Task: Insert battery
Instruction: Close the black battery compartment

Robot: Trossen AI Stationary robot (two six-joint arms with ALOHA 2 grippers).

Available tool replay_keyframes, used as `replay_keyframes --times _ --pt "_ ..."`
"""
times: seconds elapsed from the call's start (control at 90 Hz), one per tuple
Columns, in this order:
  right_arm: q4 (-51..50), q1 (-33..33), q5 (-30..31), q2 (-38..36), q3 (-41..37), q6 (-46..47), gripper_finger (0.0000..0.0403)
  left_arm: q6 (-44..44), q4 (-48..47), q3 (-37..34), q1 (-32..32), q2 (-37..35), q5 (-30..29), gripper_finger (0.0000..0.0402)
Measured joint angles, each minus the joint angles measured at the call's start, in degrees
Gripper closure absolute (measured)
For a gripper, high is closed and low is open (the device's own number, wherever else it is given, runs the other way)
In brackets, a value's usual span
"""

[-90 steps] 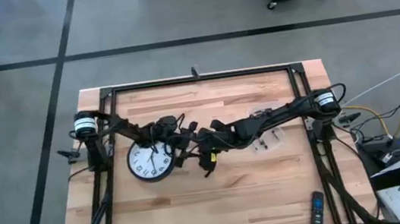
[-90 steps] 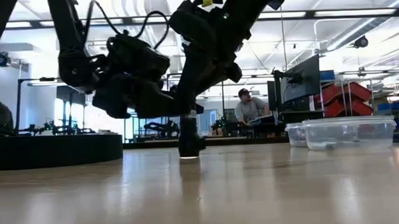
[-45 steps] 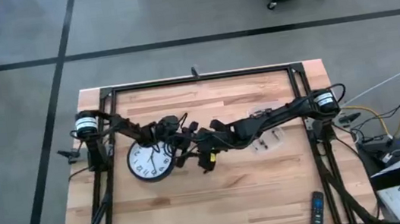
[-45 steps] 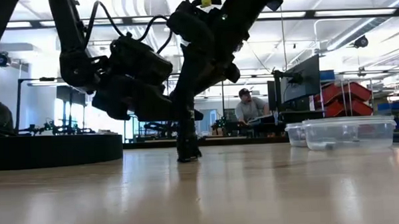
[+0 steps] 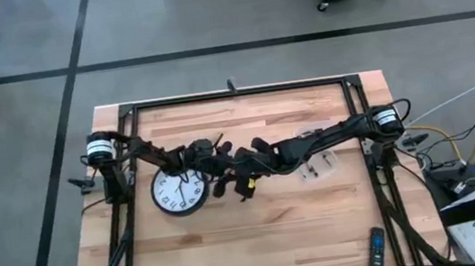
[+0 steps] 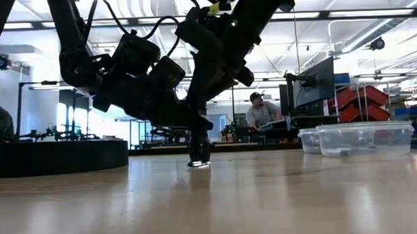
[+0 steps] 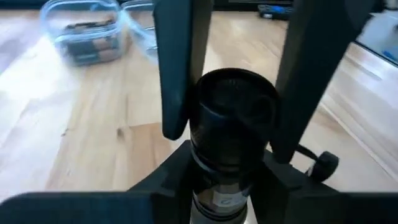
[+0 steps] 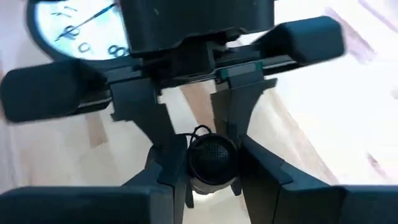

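Observation:
A black cylindrical flashlight [image 6: 198,148] stands upright at the table's middle, its lower end [image 6: 198,163] on the wood. Both grippers meet at it. My left gripper [image 7: 233,93] is shut on its wide dark upper end [image 7: 235,112]. My right gripper [image 8: 211,177] is shut on its body. A thin cord loop [image 7: 323,163] hangs from the flashlight. No single battery shows at the grippers; dark batteries lie in a clear tub [image 7: 87,37]. My left gripper has the flashlight's wide upper end [image 7: 205,106] pinched between its two fingers [image 7: 180,68], coming slanting down from the table's left. The flashlight stands upright with its lower end on the table. My right gripper pinches the flashlight's body [image 8: 194,163] between its two fingers [image 8: 165,174], slanting down from the table's right side. The flashlight stays upright between them, and its foot rests on the wood.
A white-faced wall clock [image 5: 178,191] lies flat just left of the grippers. The clear tub [image 5: 319,167] and its lid sit to the right under the right arm. A remote [image 5: 375,250] lies at the near right corner. A person sits in the room behind [image 6: 259,115].
My left gripper has tipped more steeply, its wrist rising, and has drawn a little closer to the right gripper. The flashlight leaned briefly and now stands upright at the same spot on the table.

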Motion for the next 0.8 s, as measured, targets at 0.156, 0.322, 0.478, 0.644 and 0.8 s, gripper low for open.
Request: replay_keyframes --times 0.156,0.322,0.478,0.644,0.8 --pt "0.0 -0.5 1.8 0.0 0.0 2.0 0.0311 -3.0 0.2 -0.3 -0.3 -0.4 -4.3 0.0308" --pt "0.3 -1.7 4.4 0.1 0.0 5.3 0.0311 -3.3 -0.3 -1.0 -0.7 -1.7 -13.1 0.0308" --pt "0.8 -2.8 5.1 0.1 0.1 6.3 0.0311 -3.1 -1.1 -1.3 -2.7 -3.1 -23.3 0.0308" --pt "0.9 -3.6 7.0 0.2 0.2 5.6 0.0311 -6.2 0.2 -1.3 -5.2 -2.8 -35.5 0.0308" --pt "1.6 -3.8 6.6 0.2 0.0 2.9 0.0311 -7.4 2.8 -1.4 -5.2 -1.2 -35.1 0.0308"
